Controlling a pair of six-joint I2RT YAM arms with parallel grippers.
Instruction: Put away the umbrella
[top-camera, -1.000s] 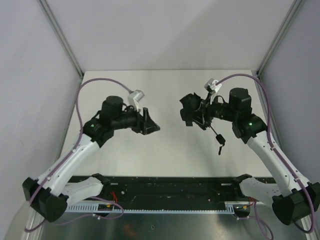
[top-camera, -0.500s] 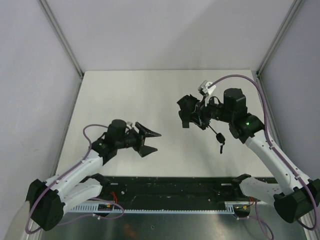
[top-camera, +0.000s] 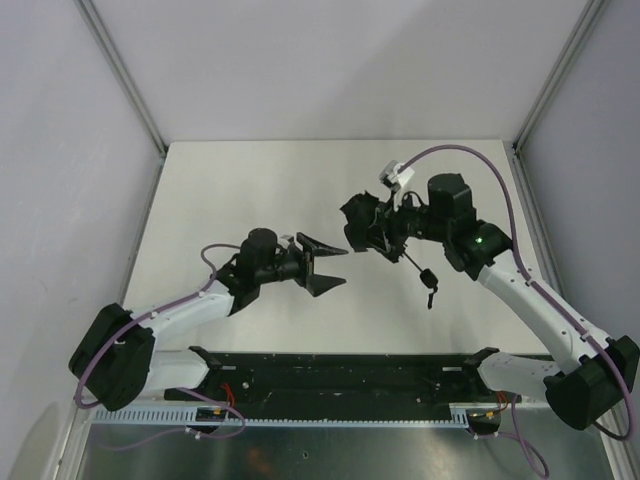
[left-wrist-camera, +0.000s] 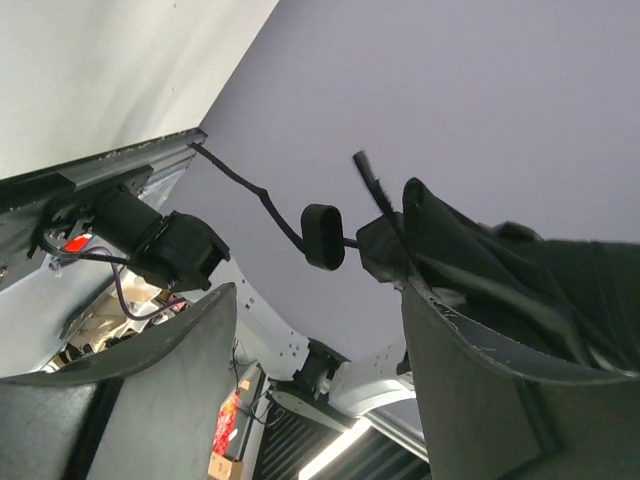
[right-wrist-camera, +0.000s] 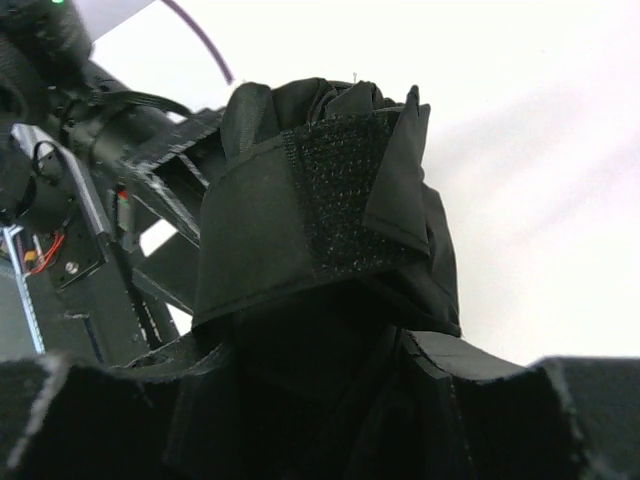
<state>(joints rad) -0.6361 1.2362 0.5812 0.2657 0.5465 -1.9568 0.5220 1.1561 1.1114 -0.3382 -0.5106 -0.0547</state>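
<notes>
**Item:** umbrella — black fabric, folded into a bunched bundle, held clear of the desk, right of centre.

**Closure:** velcro tab laid across the bundle. Whether it is fully fastened cannot be told.

**Attachment:** wrist strap hanging loose below the bundle, with its end piece dangling above the desk.

**Holder:** right gripper, jaws pinching the umbrella's fabric body.

**Second arm:** left gripper, jaws spread with nothing between them, pointed at the umbrella from near it and not touching.

**Step, as judged:** a two-armed tidy or handover of the bundle, with stowing not yet done.

**Risks noted:**
- The grip is on soft cloth, not on a rigid part. A tug from the left jaws could pull the folds out and let the bundle slump or drop.
- The left jaws might close on a loose flap only, which would unwrap the canopy.
- The free strap could snag a finger or cable as the arms draw close.
- Black fabric against black jaws makes any contact hard to judge.
</notes>
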